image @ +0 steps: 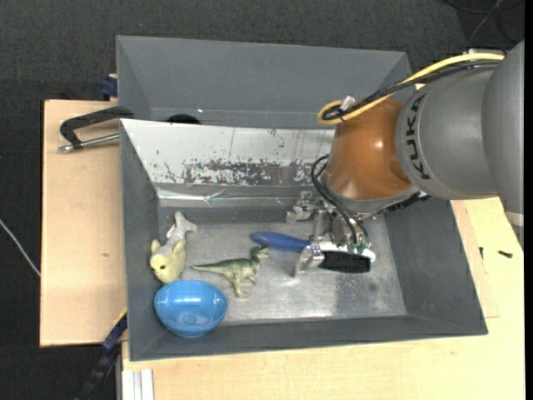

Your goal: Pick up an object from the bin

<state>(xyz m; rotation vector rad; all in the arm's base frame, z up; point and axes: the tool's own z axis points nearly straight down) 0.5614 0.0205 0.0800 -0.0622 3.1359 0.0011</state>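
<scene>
Nearest, in the near left corner of the bin (291, 338), sits a blue egg-shaped shell (190, 307), rounded and glossy. Just beyond it, a green toy dinosaur (234, 269) lies with its tail to the left and its head to the right, near the middle of the floor. Left of the dinosaur, against the left wall, is a pale yellow toy fish (171, 253), head near and tail far.

Right of the dinosaur, the gripper (319, 255) is low over the floor, right of centre. Whether it is apart or together cannot be told, as the wrist mechanism crowds over it. The black bristles of a brush lie just beside it to the right.

The thing at the gripper is this brush, with a slim blue handle, a little farther back than the dinosaur. Its long axis runs left to right, with the rounded left end slightly farther. Its right end comes out past the gripper as a white head with black bristles, but a grasp cannot be confirmed.

Counted: one shell, one dinosaur, one fish, one brush.

Farther back, the orange cover (366, 152) and the grey arm (470, 132) hide the far right part of the bin.
</scene>
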